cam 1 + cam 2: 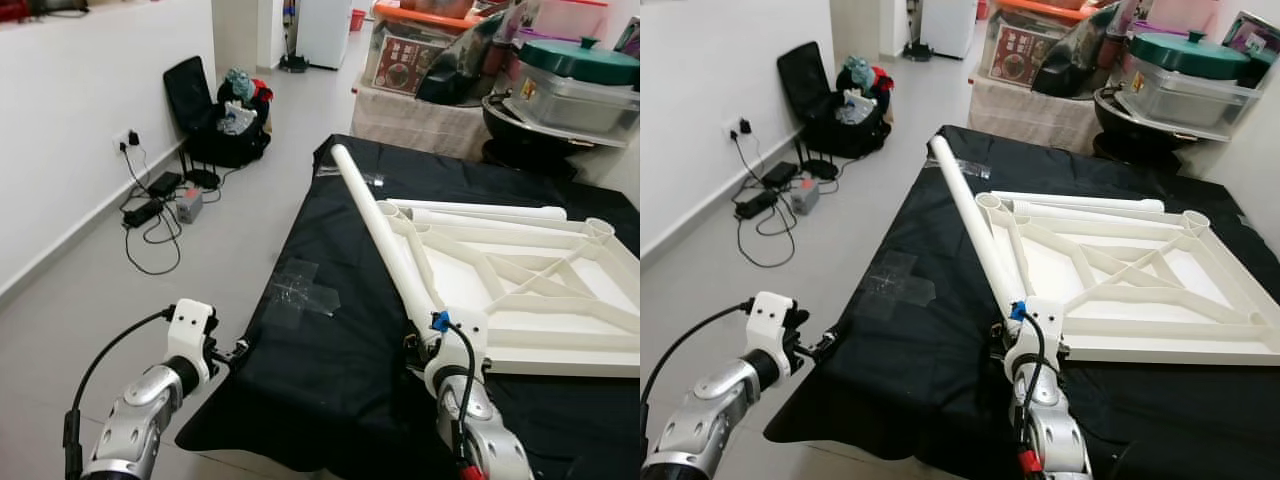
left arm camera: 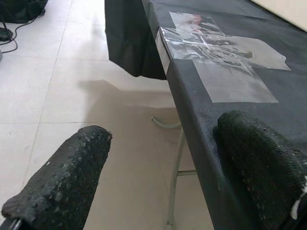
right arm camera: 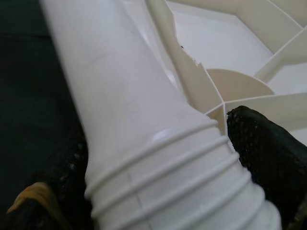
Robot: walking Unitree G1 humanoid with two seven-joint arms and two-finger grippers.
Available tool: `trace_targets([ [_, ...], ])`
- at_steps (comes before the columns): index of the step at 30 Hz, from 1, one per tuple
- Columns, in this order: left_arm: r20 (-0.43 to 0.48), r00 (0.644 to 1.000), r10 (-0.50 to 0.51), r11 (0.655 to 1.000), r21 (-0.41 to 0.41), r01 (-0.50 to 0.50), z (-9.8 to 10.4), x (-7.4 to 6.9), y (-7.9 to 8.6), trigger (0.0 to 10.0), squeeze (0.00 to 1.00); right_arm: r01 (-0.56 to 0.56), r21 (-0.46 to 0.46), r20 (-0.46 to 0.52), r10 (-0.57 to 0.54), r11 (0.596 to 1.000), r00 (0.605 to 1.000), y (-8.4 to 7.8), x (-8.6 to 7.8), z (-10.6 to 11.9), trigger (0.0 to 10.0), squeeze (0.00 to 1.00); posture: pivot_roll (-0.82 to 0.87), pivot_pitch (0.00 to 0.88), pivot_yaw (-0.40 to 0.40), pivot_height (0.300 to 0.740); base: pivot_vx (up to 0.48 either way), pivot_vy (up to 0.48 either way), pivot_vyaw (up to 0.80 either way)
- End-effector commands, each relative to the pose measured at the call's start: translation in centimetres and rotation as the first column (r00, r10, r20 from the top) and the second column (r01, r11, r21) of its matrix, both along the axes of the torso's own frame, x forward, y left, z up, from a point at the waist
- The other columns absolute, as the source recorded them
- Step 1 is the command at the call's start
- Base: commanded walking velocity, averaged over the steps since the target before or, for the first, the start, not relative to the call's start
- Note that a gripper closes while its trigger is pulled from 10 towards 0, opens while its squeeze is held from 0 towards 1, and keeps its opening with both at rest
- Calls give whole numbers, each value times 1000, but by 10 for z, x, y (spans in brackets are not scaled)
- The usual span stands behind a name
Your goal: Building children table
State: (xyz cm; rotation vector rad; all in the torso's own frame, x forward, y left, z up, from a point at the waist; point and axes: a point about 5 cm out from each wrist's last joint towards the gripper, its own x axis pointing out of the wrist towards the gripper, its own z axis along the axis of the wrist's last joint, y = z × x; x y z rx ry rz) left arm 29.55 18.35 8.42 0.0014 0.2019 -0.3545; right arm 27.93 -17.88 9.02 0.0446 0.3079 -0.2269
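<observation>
Right gripper [image 3: 158, 191], closed on the threaded end of a white table leg [image 1: 385, 235]: one black finger [image 3: 268, 158] presses one side of the ridged collar, the other lies in shadow against the opposite side. In the head views the leg rises at a slant from the gripper, away from the robot, across the black cloth [image 1: 340, 370] covering the work table. Its gripped end sits just beside the near corner of the white tabletop [image 1: 1140, 290], which lies upside down with its ribbed underside and round corner sockets facing up. A second white leg [image 1: 480, 211] lies flat along the tabletop's far edge.

Left gripper [image 2: 163, 172], wide open and holding nothing: one finger [image 2: 62, 177] hangs over the tiled floor [image 1: 100, 330], the other [image 2: 261, 167] is at the hanging edge of the cloth, contact uncertain. The left wrist view resolves patches of clear tape [image 2: 225, 52] stuck on the cloth and a metal table frame beneath; the head views show these patches only as a faint sheen.

No legible writing; a printed box [image 1: 1017, 52] in the background clutter is too small to read. Along the wall [image 1: 90, 120], cables and chargers [image 1: 160, 205] run from a socket, beside a black bag [image 1: 215, 115].
</observation>
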Motion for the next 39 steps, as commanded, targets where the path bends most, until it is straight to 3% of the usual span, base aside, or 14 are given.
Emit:
trace_targets([
  [1, -11, 1000, 5, 1000, 16, -4, -3, -1, 5, 10000, 0, -8, 0, -60, 8, 1000, 998, -3, -6, -14, 0, 1000, 73, 0, -138, 740, 0, 0, 0],
  [7, -7, 999, 35, 999, 33, -35, 0, 1, 18, 10000, 0, -49, -9, -21, 49, 999, 999, 0, 1, -9, 0, 1000, 83, 0, -143, 740, 0, 0, 0],
  [8, -5, 999, 37, 999, 34, -36, 0, 0, 19, 10000, 0, -54, -10, -12, 54, 998, 998, 1, 2, -7, 0, 796, 82, 0, -142, 740, 0, 0, 0],
  [10, -6, 999, 32, 999, 30, -32, -1, -1, 16, 10000, 0, -75, -4, 15, 75, 997, 997, 4, 4, -4, 0, 43, 77, 0, -139, 740, 0, 0, 0],
  [13, -7, 1000, 29, 999, 27, -29, -2, -2, 13, 10000, 0, -92, 4, 31, 92, 996, 995, 7, 4, -2, 0, 43, 77, 0, -139, 740, 0, 0, 0],
  [14, -6, 1000, 27, 999, 24, -27, -2, -1, 12, 10000, 0, -100, 17, 44, 99, 995, 994, 8, 4, -1, 0, 0, 76, 0, -136, 740, 0, 0, 0],
  [32, 7, 1000, 29, 999, 14, -29, 2, 4, 11, 10000, 0, -108, 147, 240, 70, 983, 968, 7, 14, 25, 0, 0, 73, 0, -127, 740, 0, 0, 0],
  [35, 13, 999, 36, 999, -25, -36, 7, 7, 11, 10000, 0, -144, 169, 277, 93, 975, 956, 11, 16, 30, 0, 0, 74, 0, -125, 740, 0, 0, 0],
  [39, 26, 999, 30, 977, -213, -24, 27, 13, 10, 10000, 0, -304, 217, 391, 203, 928, 898, 26, 13, 46, 0, 0, 72, 0, -120, 740, 0, 0, 0],
])
